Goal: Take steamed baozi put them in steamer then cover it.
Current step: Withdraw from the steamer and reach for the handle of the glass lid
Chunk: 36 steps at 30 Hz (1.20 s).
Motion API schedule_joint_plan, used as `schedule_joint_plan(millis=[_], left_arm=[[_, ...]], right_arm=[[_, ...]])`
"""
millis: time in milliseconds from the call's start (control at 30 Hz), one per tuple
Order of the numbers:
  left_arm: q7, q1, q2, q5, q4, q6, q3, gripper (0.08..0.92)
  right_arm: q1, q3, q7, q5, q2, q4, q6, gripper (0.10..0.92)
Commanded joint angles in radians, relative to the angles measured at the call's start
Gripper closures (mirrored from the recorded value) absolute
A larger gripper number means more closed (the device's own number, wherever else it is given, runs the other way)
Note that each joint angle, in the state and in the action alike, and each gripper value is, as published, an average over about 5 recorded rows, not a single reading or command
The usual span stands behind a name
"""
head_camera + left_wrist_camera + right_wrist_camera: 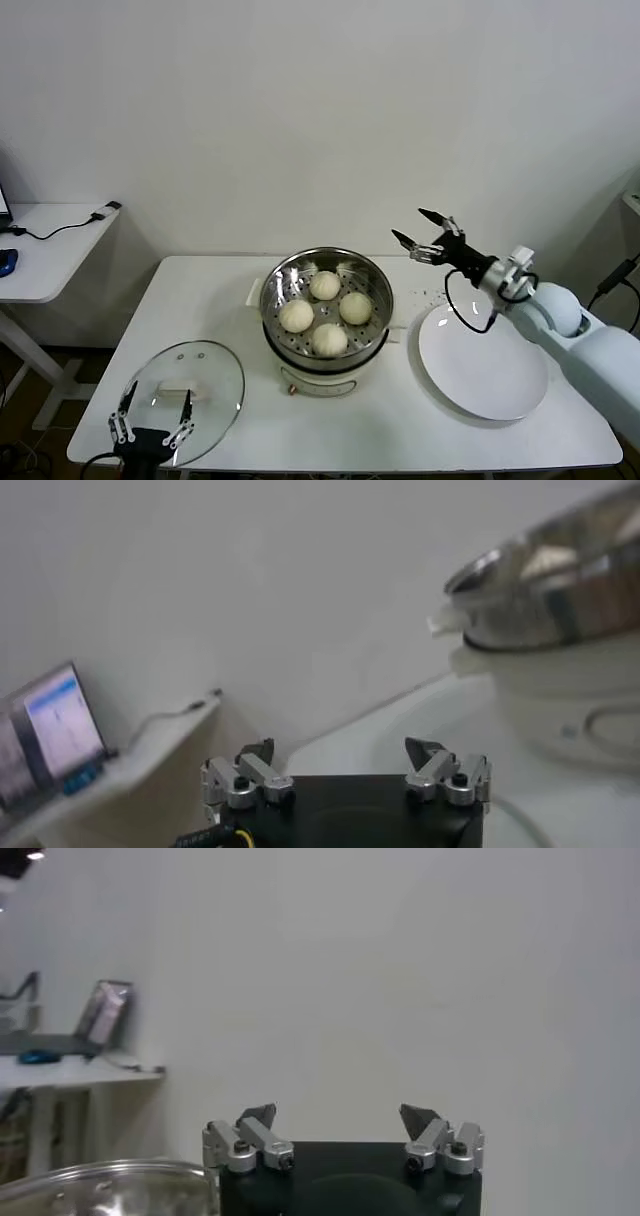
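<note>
The steamer (288, 266) stands mid-table, a shiny steel pot on a white base, also seen in the left wrist view (560, 590) and as a rim in the right wrist view (110, 1173). Several off-white baozi (325, 285) lie on its perforated tray. The cover (215, 375), a clear glass lid with a whitish handle, lies flat at the table's front left. My left gripper (157, 392) (339, 745) is open at the cover's near edge, holding nothing. My right gripper (408, 223) (338, 1110) hangs open and empty in the air, right of the steamer.
A flat white plate (480, 365) sits on the table's right side under my right arm. A side desk (50, 250) with cables stands to the far left, and a laptop (55, 730) is on it. A white wall runs behind the table.
</note>
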Motion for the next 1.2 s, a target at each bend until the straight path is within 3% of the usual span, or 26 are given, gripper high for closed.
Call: schedule_joint_plan(millis=[33, 200, 633, 1200], left_arm=[[-0.062, -0.072, 0.004, 1.036, 0.104, -0.055, -0.128, 0.177], [-0.099, -0.112, 0.028, 1.157, 0.19, 0.003, -0.102, 0.177], [-0.216, -0.263, 0.042, 1.195, 0.407, 0.014, -0.096, 0.177], [-0.26, -0.325, 0.044, 1.117, 0.458, 0.021, -0.079, 0.177]], right_arm=[[-0.543, 0.581, 0.055, -0.084, 0.145, 0.076, -0.117, 0.203], [-0.601, 0.63, 0.054, -0.12, 0.203, 0.078, -0.133, 0.203], [-0.671, 0.659, 0.032, -0.206, 0.281, 0.051, -0.112, 0.203], [-0.651, 0.64, 0.032, -0.276, 0.316, 0.018, -0.099, 0.203]])
